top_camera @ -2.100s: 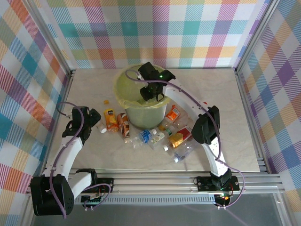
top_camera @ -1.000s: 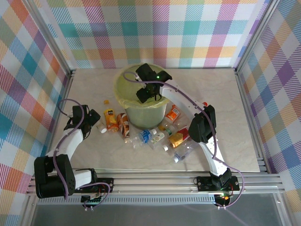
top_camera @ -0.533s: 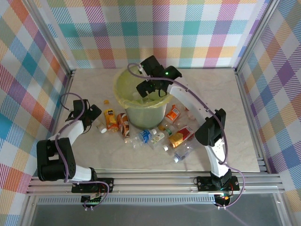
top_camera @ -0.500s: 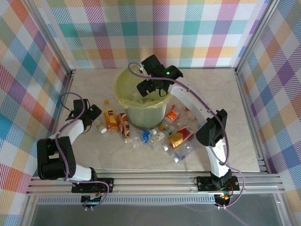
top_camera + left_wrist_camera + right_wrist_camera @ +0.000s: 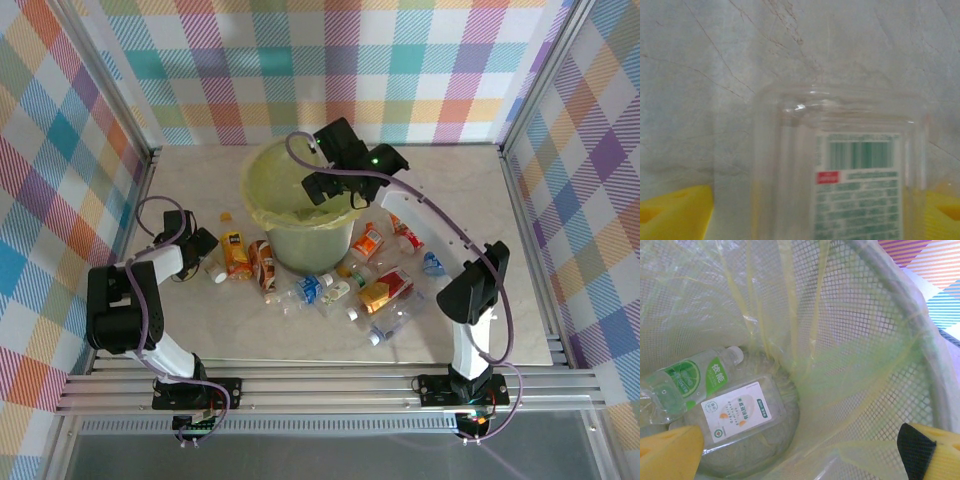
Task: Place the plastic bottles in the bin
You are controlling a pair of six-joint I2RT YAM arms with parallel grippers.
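**Left side:** we find the left fingers (image 5: 675,212) low on the bench (image 5: 500,200). They are set well apart, with a clear bottle (image 5: 840,175) lying between them, barcode label up. Nothing is clamped: bare bench shows between the bottle and one finger, while the other finger sits at the bottle's edge. We judge this off-centre straddle the first hazard. Closing from here could push the light, smooth bottle sideways or squeeze it out before the grip sets. It could then roll into the orange-labelled bottle (image 5: 237,254) nearby.

**Centre:** that bottle, a brown-labelled bottle (image 5: 264,266) and a loose scatter of bottles (image 5: 350,292) lie on the bench around the front of the bin (image 5: 305,250). By our reckoning most of the task remains.

**Right side:** the right fingers (image 5: 667,452) hang over the bin's mouth, spread wide and holding nothing. Below them two bottles rest at the bottom of the bin, a lime-labelled bottle (image 5: 685,380) and a white-labelled bottle (image 5: 737,410). The liner bag (image 5: 790,300) hangs in loose folds. A finger leaving at a low angle could catch it and drag the liner or tip the bin. We also note that a delivery by the left arm while the right arm occupies the mouth risks contact between the arms
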